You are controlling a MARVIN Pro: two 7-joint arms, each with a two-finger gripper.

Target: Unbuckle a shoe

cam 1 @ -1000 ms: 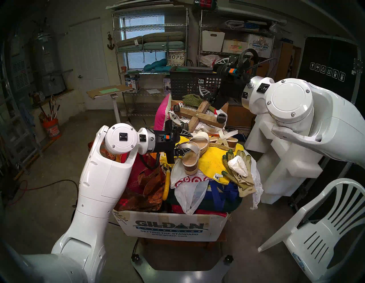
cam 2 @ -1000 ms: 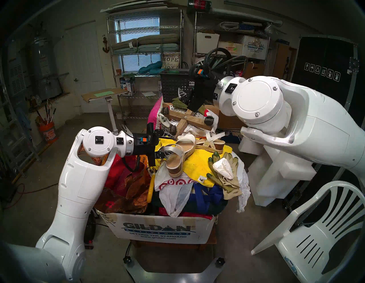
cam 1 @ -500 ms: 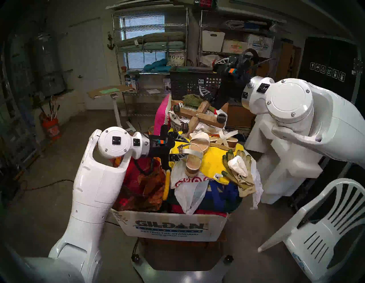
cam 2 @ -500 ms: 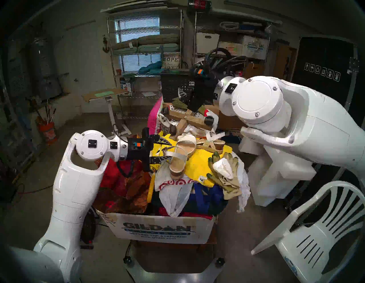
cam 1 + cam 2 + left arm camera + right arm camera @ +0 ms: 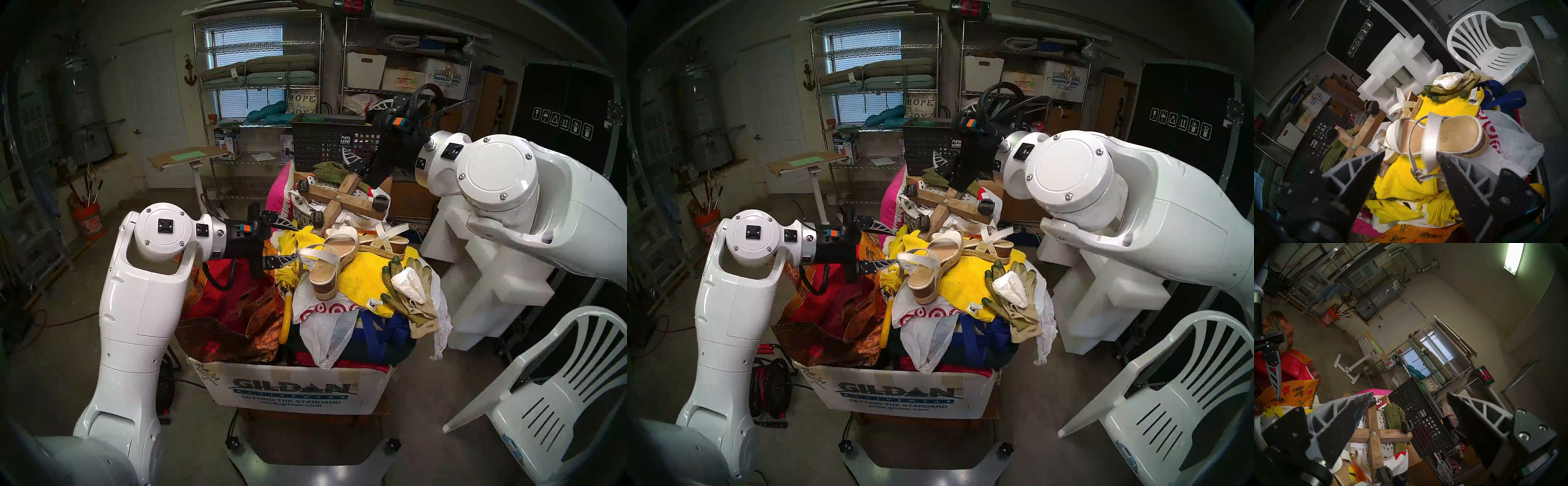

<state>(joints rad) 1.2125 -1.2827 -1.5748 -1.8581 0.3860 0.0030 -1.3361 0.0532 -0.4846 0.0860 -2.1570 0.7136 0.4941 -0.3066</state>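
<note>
The shoe [image 5: 325,271], a white-strapped sandal with a tan footbed and jute sole, lies on a yellow towel [image 5: 366,278] atop the pile. In the left wrist view the shoe [image 5: 1457,134] is straight ahead, and its thin ankle strap with the buckle [image 5: 1417,175] hangs between my fingers. My left gripper [image 5: 290,241] [image 5: 1409,152] is open just left of the shoe. The wide strap [image 5: 1429,149] rests against one fingertip [image 5: 1440,155], not clamped. My right gripper [image 5: 366,130] [image 5: 1410,395] hangs open and empty, high over the back of the pile.
The twin sandal [image 5: 386,241] lies behind the shoe. A wooden caster cross [image 5: 342,200] and a black mesh basket [image 5: 325,146] stand at the back, under my right gripper. Green gloves [image 5: 407,292] lie right of the shoe. Everything is heaped in a Gildan box [image 5: 291,390]. A white chair [image 5: 549,400] stands at right.
My left arm has drawn back to the left and its jaws have spread wider. The shoe has rocked and settled, its strap now off the fingers' grip. The right arm has not moved.
</note>
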